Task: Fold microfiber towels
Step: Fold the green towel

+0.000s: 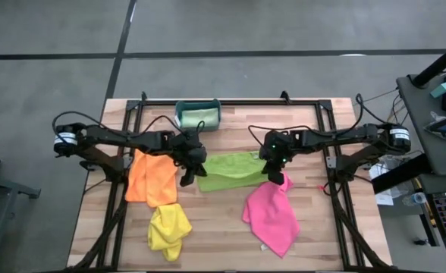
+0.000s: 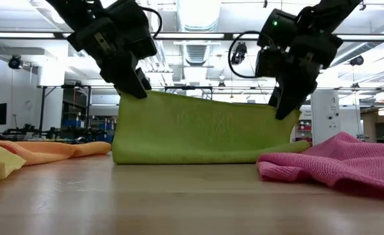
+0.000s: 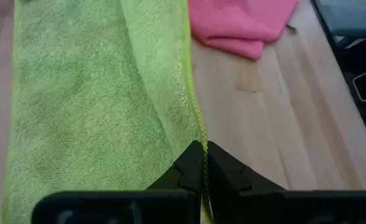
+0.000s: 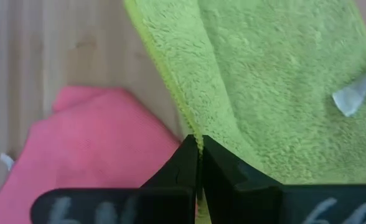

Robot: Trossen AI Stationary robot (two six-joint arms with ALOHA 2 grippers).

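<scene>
The lime green towel (image 1: pixel 230 171) sits at the middle of the table (image 1: pixel 337 235), and both arms have it. It's lifted by two corners and hangs as a sheet between them, its lower fold resting on the wood, as the low view shows. The left gripper (image 1: pixel 188 176) is clamped tight on the towel's corner on its side, fingers pinched on the hem, which runs right between the tips in the left wrist view. The right gripper (image 1: pixel 274 176) matches it on the opposite corner, jaws closed on the edge, with a small white tag (image 4: pixel 356 94) showing on the cloth nearby.

Just beside the right gripper, toward the table's front edge, lies the pink towel (image 1: pixel 271 214), spread loosely and rumpled, its top touching the lime one. On the other side, the orange towel (image 1: pixel 151 178) lies under the left arm, near the table's left edge. Below it, close to the front left corner, the yellow towel (image 1: pixel 168 230) is bunched in a heap.

At the back edge, centre, stands the teal bin (image 1: pixel 197 114), with the pale mint green towel (image 1: pixel 199 116) inside it.
</scene>
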